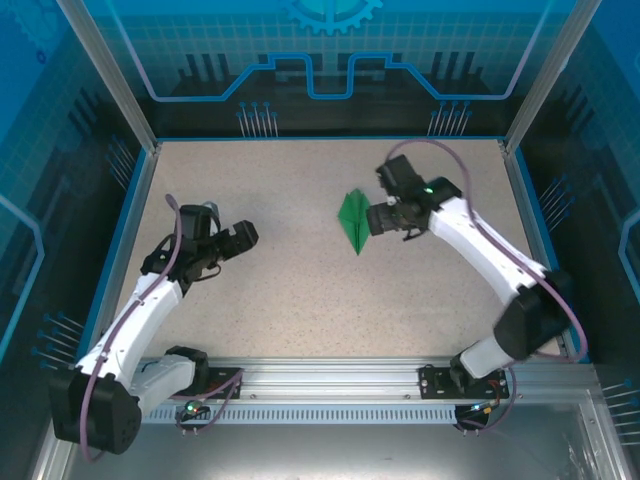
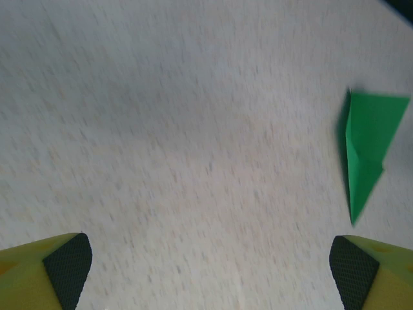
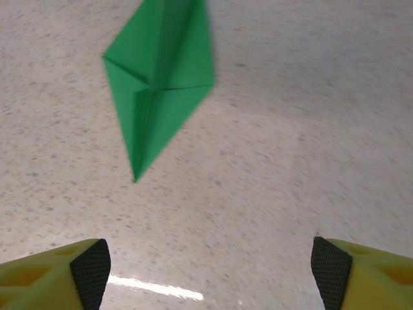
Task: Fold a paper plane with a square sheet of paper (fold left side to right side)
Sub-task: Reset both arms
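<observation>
**A:** Where is the paper (image 1: 353, 218) now?

**B:** It's on the counter (image 1: 280, 300), right of the middle and toward the far half. It is creased into a narrow green dart with its long tip pointing at the near edge, and nothing touches it.

**A:** And the jaws?

**B:** The right jaws hang just beside the dart, on its right, spread wide and holding nothing. In the right wrist view the black pads (image 3: 90, 271) sit at the bottom corners, with bare counter between them and the green shape ahead. The left jaws are just as wide and just as empty, well apart from the paper over the left half of the counter.

**A:** So the left-over-right fold isn't made yet?

**B:** I judge not. The dart looks spread on both sides of its centre crease.

**A:** How would you do it well?

**B:** I'd bring the left jaws across and take the left edge at its widest part, not at the thin tip. Thin paper lying flat is hard to get under, so I'd come in low and slowly, or the pad will just shove it along. The right jaws should pin the right half so it can't slide. Then swing the left flap over the centre crease until the two edges meet, and press along the spine from the wide end toward the tip.
</observation>
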Controlling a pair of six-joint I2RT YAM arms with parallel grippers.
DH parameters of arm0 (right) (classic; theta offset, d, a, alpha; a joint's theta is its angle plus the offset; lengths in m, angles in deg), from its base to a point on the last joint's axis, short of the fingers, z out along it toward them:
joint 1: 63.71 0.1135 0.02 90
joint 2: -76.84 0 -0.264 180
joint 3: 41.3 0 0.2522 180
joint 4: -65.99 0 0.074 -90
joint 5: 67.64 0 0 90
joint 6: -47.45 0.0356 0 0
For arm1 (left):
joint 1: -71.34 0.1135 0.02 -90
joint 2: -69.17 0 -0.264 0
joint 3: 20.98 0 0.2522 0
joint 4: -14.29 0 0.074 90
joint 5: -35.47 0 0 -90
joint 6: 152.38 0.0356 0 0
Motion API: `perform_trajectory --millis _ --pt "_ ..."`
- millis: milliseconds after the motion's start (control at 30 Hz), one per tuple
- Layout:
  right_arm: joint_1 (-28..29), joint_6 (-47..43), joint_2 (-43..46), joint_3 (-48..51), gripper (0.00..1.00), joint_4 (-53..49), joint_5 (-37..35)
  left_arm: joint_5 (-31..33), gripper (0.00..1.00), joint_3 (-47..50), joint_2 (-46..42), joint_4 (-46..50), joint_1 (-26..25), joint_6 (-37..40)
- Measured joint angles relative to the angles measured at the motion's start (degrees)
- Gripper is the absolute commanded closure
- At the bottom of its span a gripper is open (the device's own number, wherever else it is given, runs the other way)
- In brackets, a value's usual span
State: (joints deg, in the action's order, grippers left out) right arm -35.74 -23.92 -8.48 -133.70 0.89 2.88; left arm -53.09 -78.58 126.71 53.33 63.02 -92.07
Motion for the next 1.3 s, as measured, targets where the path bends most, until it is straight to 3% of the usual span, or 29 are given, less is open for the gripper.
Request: perform_trajectory --millis 233,333,467,700,933,1300 --pt "-13.0 -2.0 14.4 26.1 0.01 18.6 -1.6 13.0 0.01 11.8 -6.1 -15.4 0.3 8.4" --pt "-17.2 -4.2 16.2 38.0 0.01 28.5 -1.2 14.9 0.01 14.4 -4.5 -19.0 0.3 13.6" --pt "-20.5 -8.3 16.2 46.0 0.01 37.6 -1.1 15.5 0.01 16.5 -0.2 -25.7 0.3 18.8" --pt "-23.3 -12.8 16.1 53.5 0.01 58.3 1.9 14.3 0.01 21.0 9.1 -40.3 0.3 24.1" --pt "-24.9 -15.8 12.5 54.8 0.01 75.1 6.9 10.4 0.01 22.4 15.2 -53.2 0.3 28.0" --pt "-25.0 -17.6 8.2 54.7 0.01 83.2 14.2 6.4 0.01 22.3 25.3 -66.5 5.6 30.3"
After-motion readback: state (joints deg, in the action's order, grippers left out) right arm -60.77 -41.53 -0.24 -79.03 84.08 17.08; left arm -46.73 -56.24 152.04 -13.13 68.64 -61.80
